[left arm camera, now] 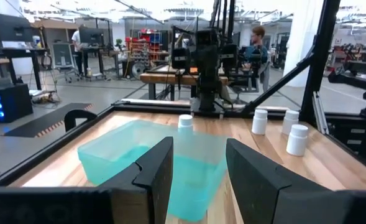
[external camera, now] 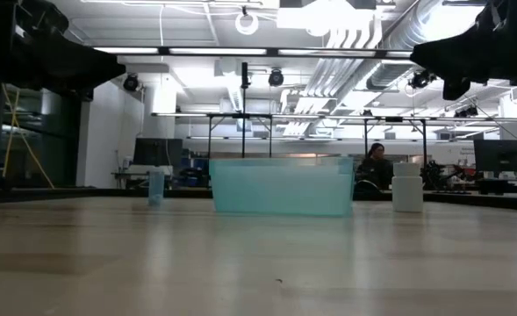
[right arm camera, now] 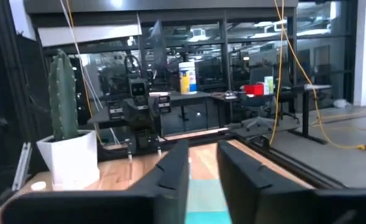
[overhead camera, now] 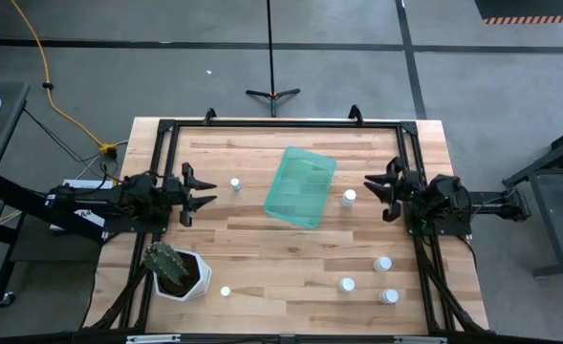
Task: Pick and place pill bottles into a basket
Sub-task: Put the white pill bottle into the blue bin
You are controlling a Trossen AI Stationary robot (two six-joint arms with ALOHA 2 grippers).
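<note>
My wooden table (overhead camera: 291,263), loaded.
On it: teal basket (overhead camera: 300,186), six pill bottles (overhead camera: 348,198), a potted cactus (overhead camera: 174,270).

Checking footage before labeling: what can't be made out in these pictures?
- Low view: both grippers are dark shapes cut off at the top edge.
- Low view: the basket wall blocks the table behind it.
- High view: pill bottles such as the one by the basket are too small for label text.
- Right wrist view: the right gripper fingers cover most of the basket.
</note>
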